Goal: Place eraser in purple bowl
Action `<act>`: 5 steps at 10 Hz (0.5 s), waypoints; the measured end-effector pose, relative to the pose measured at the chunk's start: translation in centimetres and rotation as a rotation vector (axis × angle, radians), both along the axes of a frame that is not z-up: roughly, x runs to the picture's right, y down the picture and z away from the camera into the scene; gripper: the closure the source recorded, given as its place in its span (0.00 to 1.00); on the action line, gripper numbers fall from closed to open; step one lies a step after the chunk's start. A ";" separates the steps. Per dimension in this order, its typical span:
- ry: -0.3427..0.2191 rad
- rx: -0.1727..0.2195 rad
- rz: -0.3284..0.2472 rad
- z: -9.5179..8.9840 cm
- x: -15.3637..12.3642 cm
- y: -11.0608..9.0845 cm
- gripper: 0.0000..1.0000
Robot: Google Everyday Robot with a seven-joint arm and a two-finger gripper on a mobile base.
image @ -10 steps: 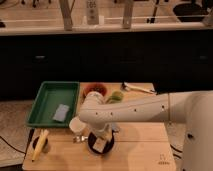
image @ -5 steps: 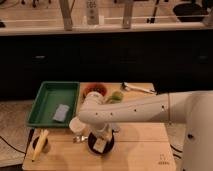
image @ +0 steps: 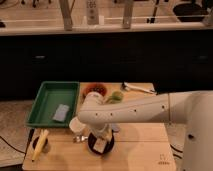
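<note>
Tool (image: 101,139) hangs over the round dark purple bowl (image: 92,145) at 6 o'clock on the wooden counter (image: 145,150), jaws clamped on what prob. is the small tan eraser block (image: 101,146), so only release left.

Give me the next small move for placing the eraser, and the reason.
Probably open the pincer and let go. It sits low over the purple bowl, shut on the eraser, which already looks to be inside the bowl's rim, so releasing should leave it there.
</note>
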State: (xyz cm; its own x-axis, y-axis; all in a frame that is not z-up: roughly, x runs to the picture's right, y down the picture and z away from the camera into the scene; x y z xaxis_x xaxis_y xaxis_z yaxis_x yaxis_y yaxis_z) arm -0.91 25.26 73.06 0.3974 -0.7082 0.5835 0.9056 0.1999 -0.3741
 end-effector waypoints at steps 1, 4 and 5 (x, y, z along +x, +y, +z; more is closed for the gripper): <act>-0.003 0.000 -0.004 0.0 0.0 0.0 1.00; -0.010 0.002 -0.011 -0.1 0.0 0.0 1.00; -0.013 0.002 -0.014 -0.1 0.1 0.1 1.00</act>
State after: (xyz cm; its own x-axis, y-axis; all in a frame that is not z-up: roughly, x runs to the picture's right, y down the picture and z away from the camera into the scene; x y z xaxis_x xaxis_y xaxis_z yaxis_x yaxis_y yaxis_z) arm -0.83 25.33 72.94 0.3805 -0.7146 0.5870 0.9128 0.1884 -0.3623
